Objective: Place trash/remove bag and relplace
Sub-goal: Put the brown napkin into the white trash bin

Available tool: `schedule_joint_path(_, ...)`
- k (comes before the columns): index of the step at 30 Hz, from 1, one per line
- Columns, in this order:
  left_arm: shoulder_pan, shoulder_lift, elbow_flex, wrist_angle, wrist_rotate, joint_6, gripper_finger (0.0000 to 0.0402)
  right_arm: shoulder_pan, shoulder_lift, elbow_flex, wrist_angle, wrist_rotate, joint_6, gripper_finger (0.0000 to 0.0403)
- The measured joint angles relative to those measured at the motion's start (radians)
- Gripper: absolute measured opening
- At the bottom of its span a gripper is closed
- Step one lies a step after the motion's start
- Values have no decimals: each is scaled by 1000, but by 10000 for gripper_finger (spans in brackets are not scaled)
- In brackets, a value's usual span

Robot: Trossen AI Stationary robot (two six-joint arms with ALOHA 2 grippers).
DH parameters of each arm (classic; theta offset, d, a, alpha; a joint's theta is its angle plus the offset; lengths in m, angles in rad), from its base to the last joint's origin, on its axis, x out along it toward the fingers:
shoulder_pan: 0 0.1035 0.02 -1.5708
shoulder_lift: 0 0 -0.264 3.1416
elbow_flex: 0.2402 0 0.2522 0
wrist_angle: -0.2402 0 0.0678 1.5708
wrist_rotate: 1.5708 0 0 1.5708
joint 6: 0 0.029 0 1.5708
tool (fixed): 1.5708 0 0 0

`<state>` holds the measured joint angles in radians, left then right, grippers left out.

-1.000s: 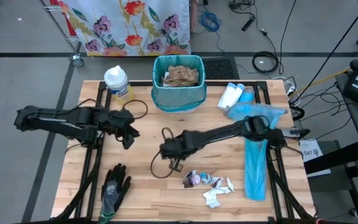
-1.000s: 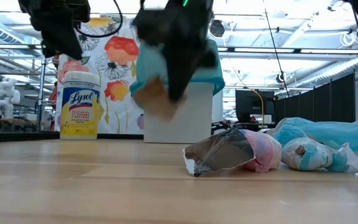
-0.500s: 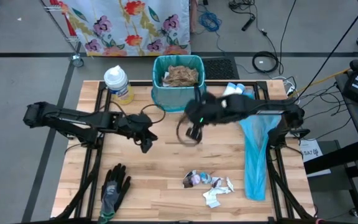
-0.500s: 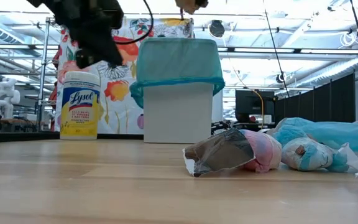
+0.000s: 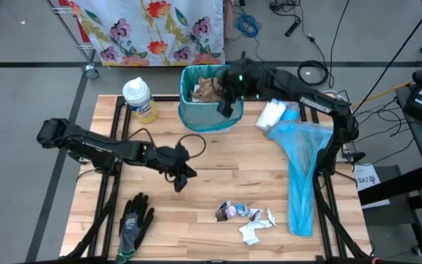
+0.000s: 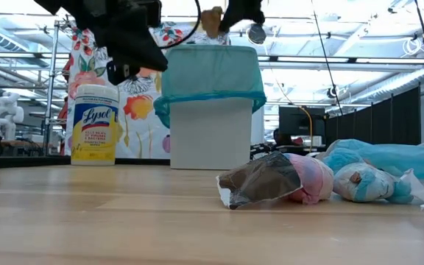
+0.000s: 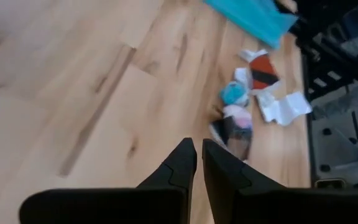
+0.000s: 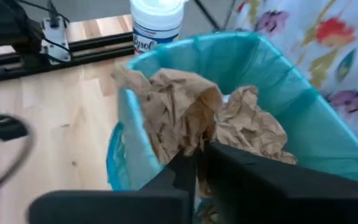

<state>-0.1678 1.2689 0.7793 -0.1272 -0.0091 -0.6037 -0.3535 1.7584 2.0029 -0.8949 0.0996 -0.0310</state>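
Nearby, a wipes canister (image 5: 138, 97) stands beside the lined bin (image 5: 209, 110).

Bright, even overhead light; ceiling strip lights (image 6: 359, 62) glare white across the low view, leaving both arms as dark silhouettes there. Shadows on the wooden table (image 5: 196, 198) faint and soft. Left wrist view smeared with motion blur, the trash (image 7: 241, 118) soft-edged; right wrist view also blurred, near fingers out of focus.

High view straight down over table; low view level across it; both share bin (image 5: 209, 103) (image 6: 210, 107).
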Motion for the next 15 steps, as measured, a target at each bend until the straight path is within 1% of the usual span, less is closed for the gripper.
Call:
schedule_joint_path(3,-46,17,21,21,-60,-43,33,-68,31,0,-8,-49,-24,65)
schedule_joint_path(6,-82,40,46,19,-110,-56,33,-108,55,-1,-27,-51,-41,108)
schedule_joint_path(9,-103,60,60,16,-126,-76,33,-127,59,-1,-37,-54,-65,145)
schedule_joint_path(12,-118,75,73,15,-127,-97,33,-131,42,-1,-49,-54,-91,170)
schedule_joint_path(15,-132,86,89,11,-127,-97,33,-128,-6,-1,-77,-54,-95,183)
